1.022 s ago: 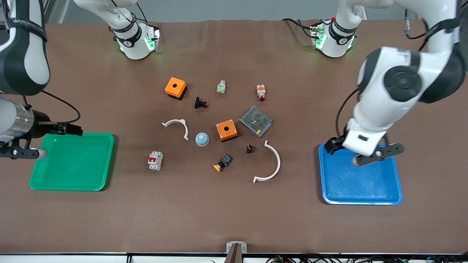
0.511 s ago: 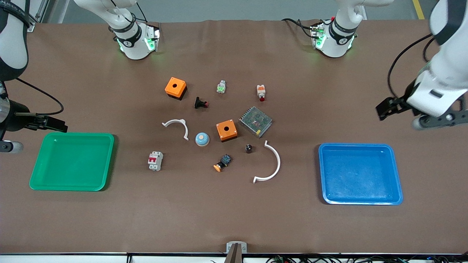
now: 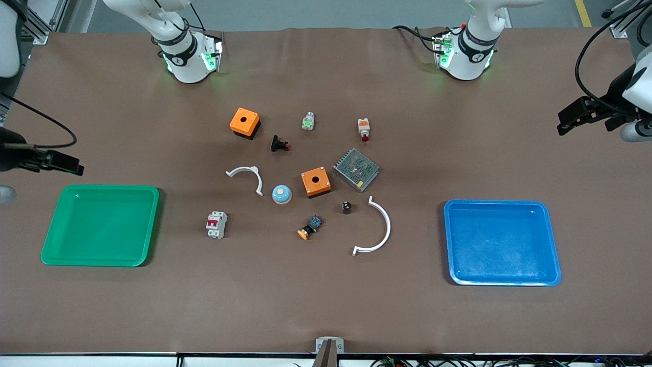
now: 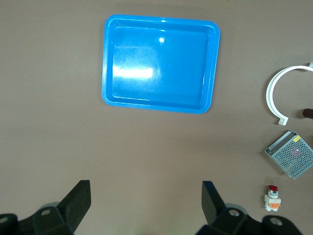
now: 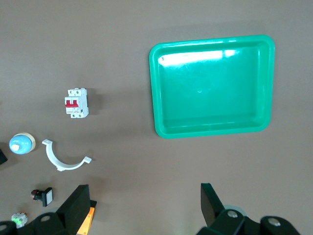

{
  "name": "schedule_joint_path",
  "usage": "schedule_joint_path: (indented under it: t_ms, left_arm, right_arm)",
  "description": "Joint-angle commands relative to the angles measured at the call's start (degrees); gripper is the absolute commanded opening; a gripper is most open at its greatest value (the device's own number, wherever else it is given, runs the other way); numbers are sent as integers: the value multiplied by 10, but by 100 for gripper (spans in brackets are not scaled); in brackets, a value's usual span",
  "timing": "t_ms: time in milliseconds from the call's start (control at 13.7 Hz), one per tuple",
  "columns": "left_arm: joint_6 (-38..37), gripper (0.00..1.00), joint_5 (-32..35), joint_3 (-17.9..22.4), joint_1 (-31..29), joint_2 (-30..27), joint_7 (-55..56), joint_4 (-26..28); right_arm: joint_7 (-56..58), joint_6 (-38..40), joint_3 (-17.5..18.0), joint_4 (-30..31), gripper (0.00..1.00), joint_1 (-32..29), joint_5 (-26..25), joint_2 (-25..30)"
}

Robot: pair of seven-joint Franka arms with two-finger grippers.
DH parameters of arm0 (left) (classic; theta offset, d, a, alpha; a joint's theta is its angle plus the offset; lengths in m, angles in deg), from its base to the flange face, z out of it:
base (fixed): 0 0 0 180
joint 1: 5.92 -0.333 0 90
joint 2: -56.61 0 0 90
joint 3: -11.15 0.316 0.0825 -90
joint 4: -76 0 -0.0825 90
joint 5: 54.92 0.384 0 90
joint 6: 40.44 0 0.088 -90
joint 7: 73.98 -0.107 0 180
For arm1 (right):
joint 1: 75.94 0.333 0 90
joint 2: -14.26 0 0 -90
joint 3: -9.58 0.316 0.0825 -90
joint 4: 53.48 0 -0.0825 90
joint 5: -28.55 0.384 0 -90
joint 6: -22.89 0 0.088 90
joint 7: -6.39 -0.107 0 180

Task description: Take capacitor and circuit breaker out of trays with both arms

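The capacitor [image 3: 347,207], a tiny black cylinder, stands on the brown table between an orange box and a large white arc; its edge shows in the left wrist view [image 4: 308,113]. The breaker [image 3: 216,224], light grey with red levers, lies between the green tray [image 3: 102,224] and the cluster of parts; it also shows in the right wrist view [image 5: 77,103]. My left gripper [image 3: 603,125] is open and empty over the left arm's end of the table, past the blue tray [image 3: 501,242]. My right gripper [image 3: 28,176] is open and empty over the right arm's end, beside the green tray.
Two orange boxes [image 3: 245,122] [image 3: 316,182], a mesh-covered unit [image 3: 356,169], two white arcs [image 3: 249,168] [image 3: 389,224], a blue-domed button [image 3: 281,193], an orange-capped button [image 3: 309,227], a black flanged button [image 3: 279,144] and a white red-tipped switch [image 3: 363,129] lie mid-table.
Both arms have swung outward. The left gripper left the blue tray for the left arm's table end; the right gripper moved off the green tray's edge. Nothing on the table moved.
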Motion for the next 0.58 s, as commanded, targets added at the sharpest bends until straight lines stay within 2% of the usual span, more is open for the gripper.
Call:
schedule_joint_path:
  t_ms: [0,219,511]
  left_arm:
    - [7,100,-9,-10,-10,-24,2,21]
    - [12,100,-9,-10,-9,-23,2,20]
    - [12,100,-9,-12,-6,-17,-3,20]
  right_arm:
    - [12,13,11,34,100,-15,7,47]
    - [16,5,10,86,100,-39,20,88]
    - [17,3,11,113,100,-39,20,140]
